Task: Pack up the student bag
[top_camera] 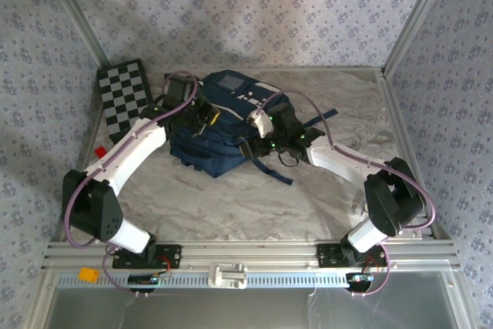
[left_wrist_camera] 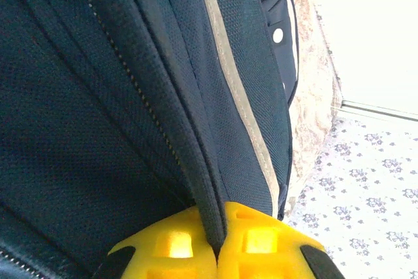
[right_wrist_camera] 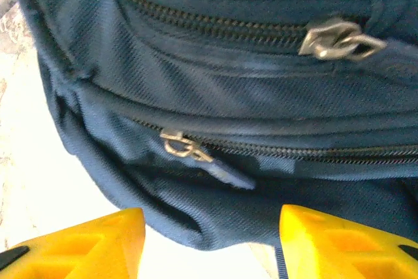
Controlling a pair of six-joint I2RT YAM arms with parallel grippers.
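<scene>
The student bag [top_camera: 223, 125], navy with white trim, lies in the middle of the table. My left gripper [top_camera: 202, 117] is at its left side. In the left wrist view the yellow fingers [left_wrist_camera: 170, 246] are shut on a dark fabric seam of the student bag [left_wrist_camera: 130, 96]. My right gripper [top_camera: 266, 125] is at the bag's right side. In the right wrist view it [right_wrist_camera: 209, 246] stands open, with the bag's lower edge [right_wrist_camera: 228, 213] between and just beyond the fingers. A brass zipper pull [right_wrist_camera: 186, 147] hangs above them and a second slider [right_wrist_camera: 339, 38] sits on the upper zip.
A checkerboard panel [top_camera: 123, 96] lies at the back left and a small red piece [top_camera: 100, 151] at the left edge. Crinkled light sheeting [top_camera: 347, 113] covers the table. A dark strap [top_camera: 277, 171] trails from the bag toward the front. A metal rail [top_camera: 246, 252] runs along the near edge.
</scene>
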